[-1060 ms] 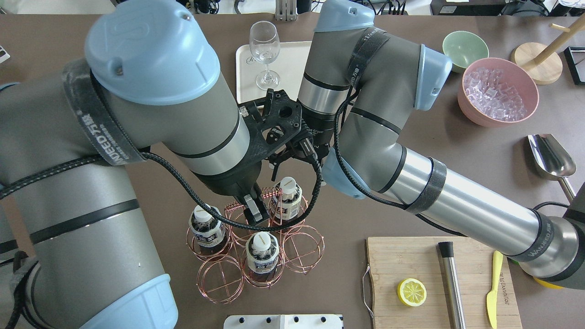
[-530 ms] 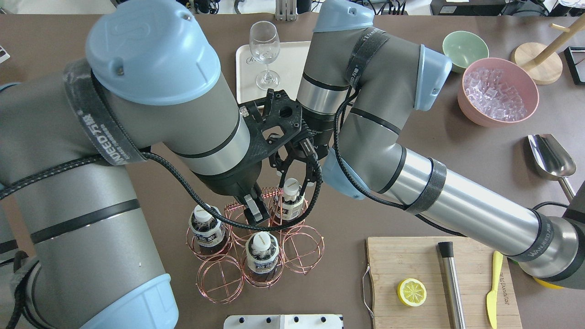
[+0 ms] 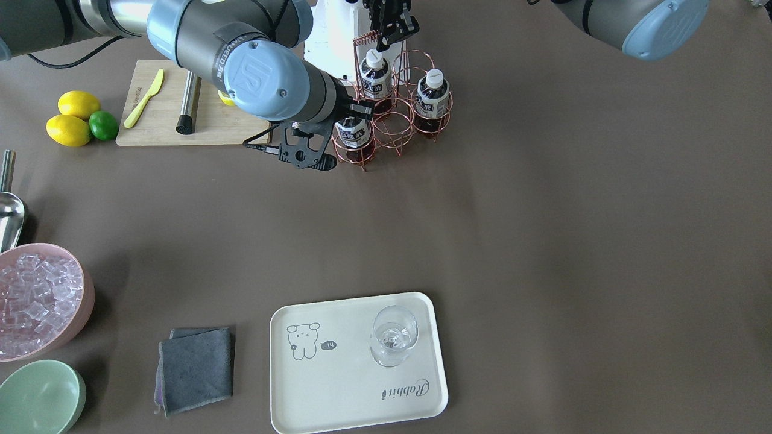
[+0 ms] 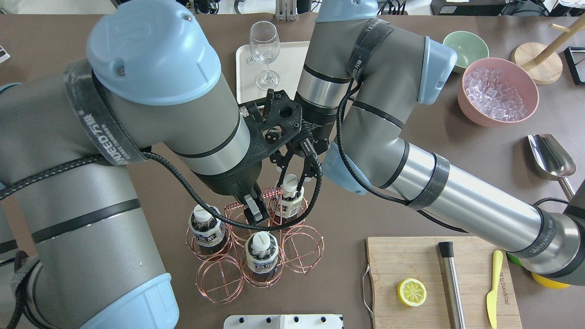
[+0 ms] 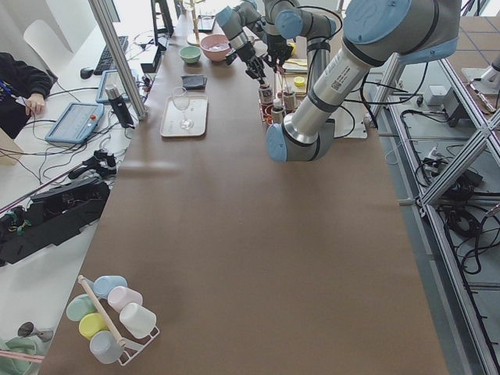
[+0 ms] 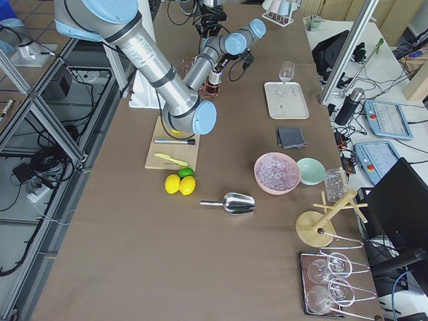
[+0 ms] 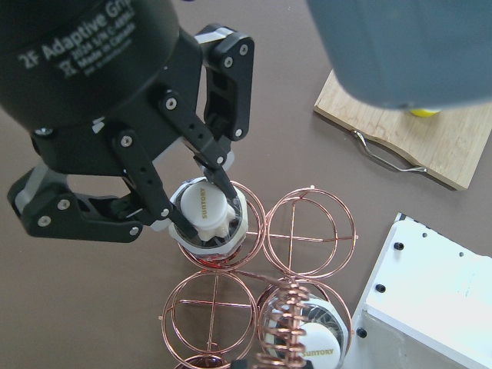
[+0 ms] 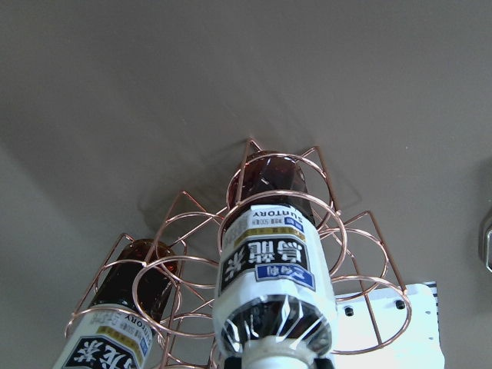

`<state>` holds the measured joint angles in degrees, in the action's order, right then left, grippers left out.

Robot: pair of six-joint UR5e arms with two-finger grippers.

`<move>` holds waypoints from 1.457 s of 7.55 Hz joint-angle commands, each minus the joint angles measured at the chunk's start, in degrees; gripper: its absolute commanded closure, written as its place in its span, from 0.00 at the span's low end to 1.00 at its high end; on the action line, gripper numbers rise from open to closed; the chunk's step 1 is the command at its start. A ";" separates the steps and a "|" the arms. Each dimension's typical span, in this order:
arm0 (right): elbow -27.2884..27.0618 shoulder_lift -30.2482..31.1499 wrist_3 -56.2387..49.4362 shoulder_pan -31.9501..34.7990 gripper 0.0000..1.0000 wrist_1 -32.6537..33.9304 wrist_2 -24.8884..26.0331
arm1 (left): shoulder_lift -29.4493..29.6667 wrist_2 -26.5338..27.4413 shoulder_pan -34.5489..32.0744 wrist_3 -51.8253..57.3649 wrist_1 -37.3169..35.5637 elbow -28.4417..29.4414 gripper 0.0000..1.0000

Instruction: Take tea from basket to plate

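Observation:
The copper wire basket (image 4: 302, 249) holds three tea bottles. My right gripper (image 4: 292, 179) is down over the back right bottle (image 4: 289, 204). In the left wrist view its fingertips (image 7: 217, 175) press both sides of the white cap (image 7: 201, 206), and the bottle still stands in its ring. The right wrist view looks at this bottle (image 8: 269, 261) at a slant. My left gripper (image 4: 253, 211) is shut at the basket's coiled handle (image 7: 283, 323). The other two bottles (image 4: 208, 228) (image 4: 261, 249) stand untouched. The cream plate (image 3: 356, 386) lies far across the table, also in the overhead view (image 4: 244, 77).
A wine glass (image 3: 393, 334) stands on the plate. A grey cloth (image 3: 196, 367) lies beside it. A cutting board (image 4: 411, 260) with a lemon half, muddler and knife lies right of the basket. A pink ice bowl (image 4: 498, 91), a green bowl (image 4: 465, 48) and a metal scoop (image 4: 550, 155) are at the right.
My right gripper has stayed over the back right bottle and its fingers have closed in on the cap. The left arm and the basket have stayed put.

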<state>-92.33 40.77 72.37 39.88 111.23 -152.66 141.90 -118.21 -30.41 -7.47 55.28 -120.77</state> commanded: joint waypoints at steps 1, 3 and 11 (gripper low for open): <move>-2.58 0.10 2.68 4.03 1.00 0.57 -2.37 | 0.04 0.00 0.00 0.00 0.00 0.10 1.00; -1.99 -0.77 2.69 11.15 1.00 1.54 -5.72 | 0.04 0.00 0.00 0.00 0.00 0.18 1.00; 28.40 -15.70 -23.37 22.96 1.00 1.10 -1.44 | 1.52 -0.44 -2.45 1.32 -1.39 0.01 1.00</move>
<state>-69.92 27.41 57.90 61.90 112.42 -156.60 142.30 -118.31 -31.41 -6.42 54.83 -120.60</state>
